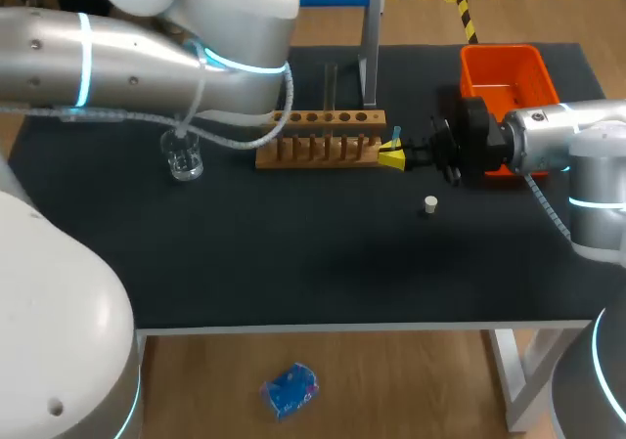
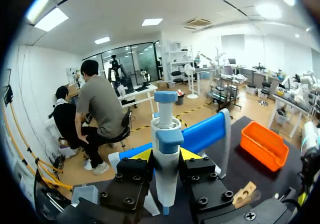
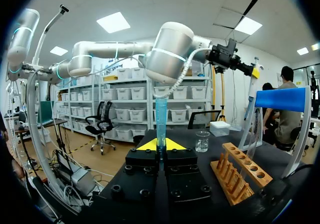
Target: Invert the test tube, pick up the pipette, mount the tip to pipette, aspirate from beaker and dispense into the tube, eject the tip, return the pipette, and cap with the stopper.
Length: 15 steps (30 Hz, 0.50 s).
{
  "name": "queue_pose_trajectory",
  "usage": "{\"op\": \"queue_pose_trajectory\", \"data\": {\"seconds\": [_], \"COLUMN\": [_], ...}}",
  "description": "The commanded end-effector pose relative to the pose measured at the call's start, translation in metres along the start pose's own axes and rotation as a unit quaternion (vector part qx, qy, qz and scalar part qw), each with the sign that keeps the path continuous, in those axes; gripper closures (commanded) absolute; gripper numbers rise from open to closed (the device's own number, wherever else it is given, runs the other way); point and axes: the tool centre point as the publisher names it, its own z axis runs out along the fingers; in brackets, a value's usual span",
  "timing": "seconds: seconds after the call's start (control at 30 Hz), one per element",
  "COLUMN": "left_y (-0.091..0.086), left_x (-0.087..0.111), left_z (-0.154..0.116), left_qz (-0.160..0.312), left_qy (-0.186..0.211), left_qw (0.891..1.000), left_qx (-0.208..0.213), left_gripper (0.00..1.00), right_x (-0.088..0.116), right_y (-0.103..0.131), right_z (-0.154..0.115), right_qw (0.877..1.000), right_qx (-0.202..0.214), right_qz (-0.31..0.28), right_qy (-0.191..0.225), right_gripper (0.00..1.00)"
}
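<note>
While the left hand (image 2: 166,155) clamps the pipette (image 2: 166,126), the right hand (image 3: 161,145) pinches the test tube (image 3: 161,116)

Black table (image 1: 293,263) before me, pale wooden floor (image 1: 391,380) beyond its edge, white walls (image 2: 30,89), bright panels (image 3: 114,22) in the ceiling, shelves (image 3: 125,101) full of white bins (image 3: 131,115).
</note>
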Motion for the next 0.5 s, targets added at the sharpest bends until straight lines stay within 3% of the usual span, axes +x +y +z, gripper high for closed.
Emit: {"op": "queue_pose_trajectory", "data": {"seconds": [0.03,0.5], "left_y": [0.0054,0.0054], "left_x": [-0.0050,-0.0050], "left_z": [-0.0573,-0.0573], "left_qz": [0.024,0.024], "left_qy": [0.097,0.097], "left_qw": [0.995,0.995], "left_qx": [0.025,0.025], "left_gripper": [1.00,1.00], "right_x": [0.0002,0.0002], "right_y": [0.0000,0.0000], "right_z": [-0.0007,-0.0007], "right_qw": [1.000,1.000], "right_qx": [0.000,0.000], "right_qz": [0.000,0.000], "right_qy": [0.001,0.001], "right_gripper": [1.00,1.00]}}
